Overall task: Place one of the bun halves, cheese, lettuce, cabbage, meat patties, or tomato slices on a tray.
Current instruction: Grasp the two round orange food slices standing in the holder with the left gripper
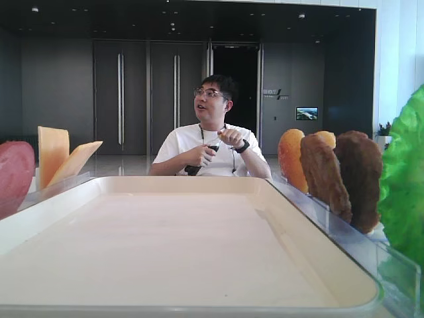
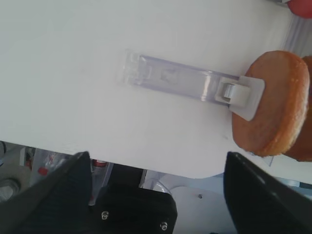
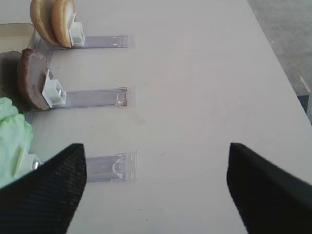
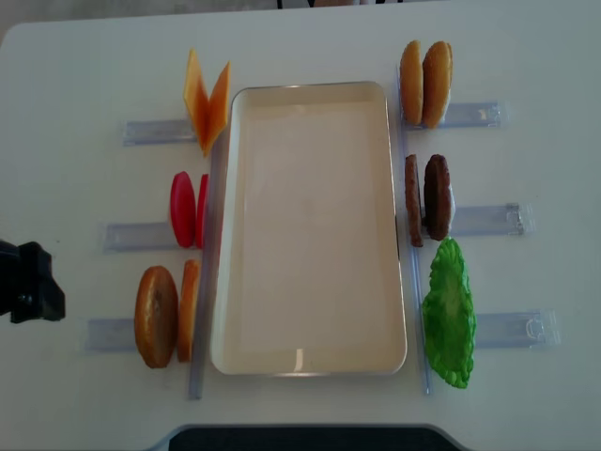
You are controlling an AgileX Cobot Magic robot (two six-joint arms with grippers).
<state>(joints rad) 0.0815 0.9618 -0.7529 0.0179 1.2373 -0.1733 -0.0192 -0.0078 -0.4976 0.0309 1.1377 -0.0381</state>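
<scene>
The cream tray (image 4: pixel 310 357) lies bare in the middle of the table. On racks to its left stand cheese (image 4: pixel 205 101), tomato slices (image 4: pixel 186 209) and bun halves (image 4: pixel 161 316). To its right stand more bun halves (image 4: pixel 424 83), meat patties (image 4: pixel 428 197) and the lettuce (image 4: pixel 449 312). Cabbage is out of view. My left gripper (image 2: pixel 156 195) is open and empty at the table's left edge, short of a bun half (image 2: pixel 273 102). My right gripper (image 3: pixel 156 190) is open and empty over bare table, right of the lettuce (image 3: pixel 12 136) and patties (image 3: pixel 31 78).
Clear plastic rack strips (image 4: pixel 488 221) stick out sideways from each food stand, one just ahead of the right gripper (image 3: pixel 109 168). A seated person (image 1: pixel 211 136) faces the table's far end. The left gripper's dark body (image 4: pixel 30 282) shows at the left table edge.
</scene>
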